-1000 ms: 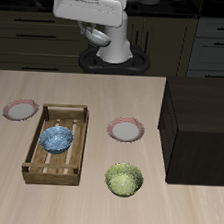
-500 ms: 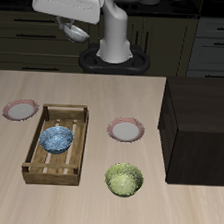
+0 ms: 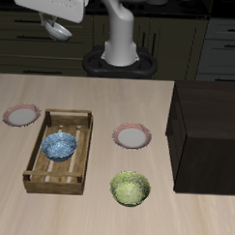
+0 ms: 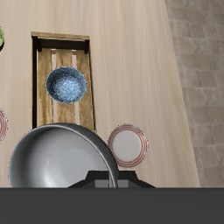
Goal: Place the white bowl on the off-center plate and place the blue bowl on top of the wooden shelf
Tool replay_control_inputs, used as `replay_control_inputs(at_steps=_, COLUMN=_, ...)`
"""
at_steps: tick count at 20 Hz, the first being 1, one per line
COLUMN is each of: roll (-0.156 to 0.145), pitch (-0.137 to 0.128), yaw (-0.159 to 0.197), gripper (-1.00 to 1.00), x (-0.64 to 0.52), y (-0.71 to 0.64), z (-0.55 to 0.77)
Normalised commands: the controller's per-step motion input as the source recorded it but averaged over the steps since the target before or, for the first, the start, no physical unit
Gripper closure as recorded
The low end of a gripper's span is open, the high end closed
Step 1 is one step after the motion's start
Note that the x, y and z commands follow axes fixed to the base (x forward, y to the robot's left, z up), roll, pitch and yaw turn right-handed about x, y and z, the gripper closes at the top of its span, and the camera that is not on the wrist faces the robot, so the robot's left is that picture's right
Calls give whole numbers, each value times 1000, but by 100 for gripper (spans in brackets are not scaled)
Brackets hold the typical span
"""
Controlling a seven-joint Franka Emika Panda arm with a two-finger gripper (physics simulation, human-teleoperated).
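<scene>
Dark kitchen cabinets ran behind a light wood table, and we used the slatted crate as our landmark. We saw the wooden shelf, the biggest item, well apart from the crate across the table, flat top bare. Crate itself sat on the table, long side running front to back. Blue bowl lay inside the crate, toward its back end; the wrist view showed it too, speckled inside. Yellow-green bowl sat beside the crate, nearer the table's front edge. One pink-rimmed plate lay between crate and shelf, near the crate. The off-center plate lay just off the crate's back corner on the side away from the shelf, empty; in the wrist view it showed past the crate's end. White bowl hung high above the table, back beyond the crate, held under the gripper. In the wrist view the white bowl filled the foreground right at the gripper, so we took the fingers as clamped on its rim, fingertips hidden.
</scene>
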Motion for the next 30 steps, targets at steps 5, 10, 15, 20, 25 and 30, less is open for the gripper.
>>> replay_control_inputs(at_steps=5, roll=-26, pitch=-4, yaw=29, gripper=100, x=-163, y=-230, z=-143)
replay_control_inputs(at_steps=10, roll=-31, pitch=11, yaw=28, gripper=100, x=-132, y=-277, z=-148)
replay_control_inputs(at_steps=15, roll=-15, pitch=-16, yaw=6, gripper=100, x=-62, y=-147, z=-5)
replay_control_inputs(at_steps=20, roll=-8, pitch=-13, yaw=34, gripper=100, x=58, y=-18, z=-160)
replay_control_inputs(at_steps=25, roll=-26, pitch=2, yaw=14, gripper=100, x=23, y=-156, z=-266)
replay_control_inputs(at_steps=30, roll=-8, pitch=-24, yaw=7, gripper=100, x=-41, y=-44, z=-139)
